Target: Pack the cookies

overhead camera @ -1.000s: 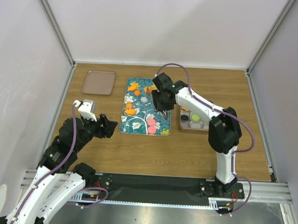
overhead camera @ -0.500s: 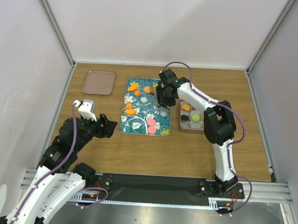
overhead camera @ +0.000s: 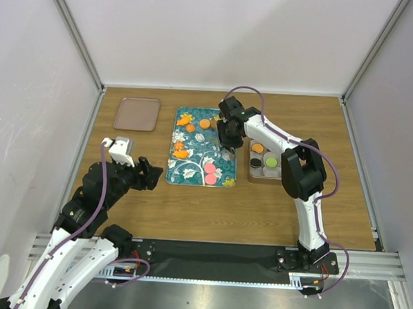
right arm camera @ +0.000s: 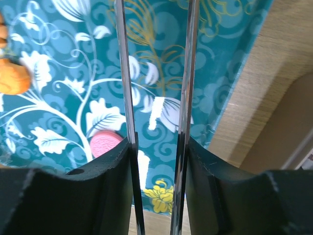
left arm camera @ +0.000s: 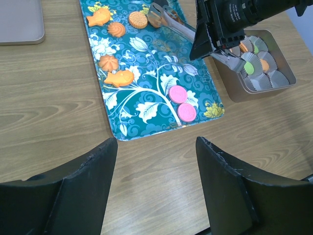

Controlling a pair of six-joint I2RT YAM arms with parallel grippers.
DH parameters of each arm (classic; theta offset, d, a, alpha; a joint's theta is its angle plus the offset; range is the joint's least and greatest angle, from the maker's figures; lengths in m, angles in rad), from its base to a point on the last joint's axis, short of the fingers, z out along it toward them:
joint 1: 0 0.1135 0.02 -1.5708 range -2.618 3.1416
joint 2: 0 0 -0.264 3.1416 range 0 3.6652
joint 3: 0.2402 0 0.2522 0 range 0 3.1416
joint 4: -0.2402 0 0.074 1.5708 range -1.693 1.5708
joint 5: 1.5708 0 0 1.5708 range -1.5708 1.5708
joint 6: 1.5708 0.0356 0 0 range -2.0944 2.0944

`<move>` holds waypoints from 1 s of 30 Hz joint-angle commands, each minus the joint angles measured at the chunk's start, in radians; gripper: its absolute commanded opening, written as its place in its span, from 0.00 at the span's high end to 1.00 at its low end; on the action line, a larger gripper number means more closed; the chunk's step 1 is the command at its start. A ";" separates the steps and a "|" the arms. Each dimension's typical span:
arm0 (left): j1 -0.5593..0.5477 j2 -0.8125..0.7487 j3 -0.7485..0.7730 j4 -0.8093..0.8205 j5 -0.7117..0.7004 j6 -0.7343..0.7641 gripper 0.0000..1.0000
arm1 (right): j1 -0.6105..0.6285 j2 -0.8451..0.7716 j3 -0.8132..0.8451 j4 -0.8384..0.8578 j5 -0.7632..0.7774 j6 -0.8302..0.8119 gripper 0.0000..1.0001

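The left fingers (left arm camera: 73, 196) hang over the near left part of the tabletop (overhead camera: 190, 209), spread wide and holding nothing. Just beyond them, the patterned tray (left arm camera: 161, 68) lies toward the middle. Two pink cookies (left arm camera: 182, 103) sit touching each other in its near right corner.

Farther on, the right fingers (right arm camera: 88, 196) carry two long metal blades (right arm camera: 124, 73) over the tray's right side. The blades stand a narrow gap apart, with only tray pattern showing between them. Toward the right edge, a metal tin (left arm camera: 230, 90) of paper cups already holds green, orange and black cookies. More orange cookies (left arm camera: 119, 78), some fish-shaped, some round, lie along the tray's far left part. A plain brown tray (overhead camera: 137, 113) rests in the far left corner.

The cookies look thin, light and stiff, and probably brittle at the rim. Lying flat on a glossy tray, they would likely skid if nudged. The safest hold seems to be a gentle pinch across the width, blades lowered on opposite edges.
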 commanded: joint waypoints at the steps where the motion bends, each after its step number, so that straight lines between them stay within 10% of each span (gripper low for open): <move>1: -0.007 0.005 0.007 0.022 -0.011 -0.005 0.28 | -0.010 0.011 0.022 -0.029 0.048 0.000 0.56; 30: -0.007 -0.001 0.007 0.024 -0.011 -0.005 0.29 | 0.022 0.076 0.177 -0.159 0.146 -0.060 0.52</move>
